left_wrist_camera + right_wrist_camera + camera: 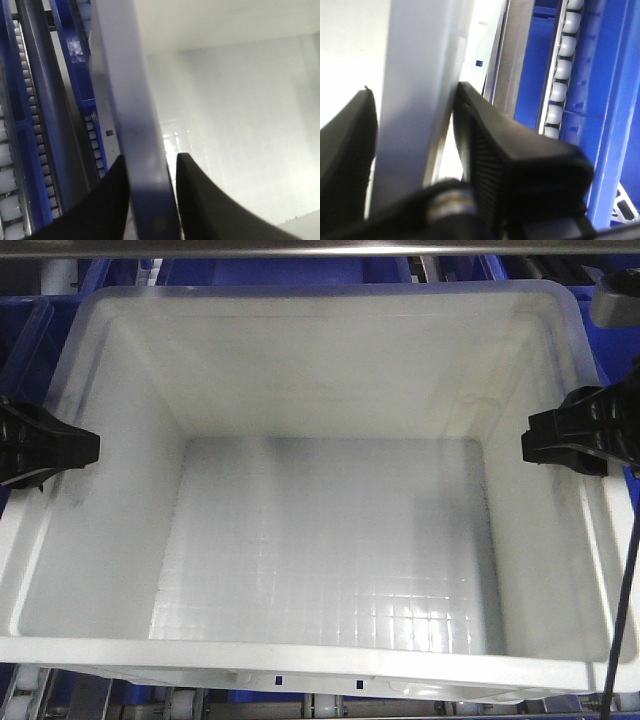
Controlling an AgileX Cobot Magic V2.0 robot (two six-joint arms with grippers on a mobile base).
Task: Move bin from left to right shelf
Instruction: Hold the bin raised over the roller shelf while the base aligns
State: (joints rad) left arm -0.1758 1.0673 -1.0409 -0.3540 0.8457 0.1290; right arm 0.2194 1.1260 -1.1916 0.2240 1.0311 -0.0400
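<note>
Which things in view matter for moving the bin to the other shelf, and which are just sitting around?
For the job: white bin; left gripper and right gripper, each clamped on a side rim.
Just there: blue bins around it; rollers of the shelf track.

**Legible markings: none**
Two small dark marks on the bin (pixel 320 652) near rim, laterally between left gripper (pixel 88 448) and right gripper (pixel 532 445), are too small to read.
</note>
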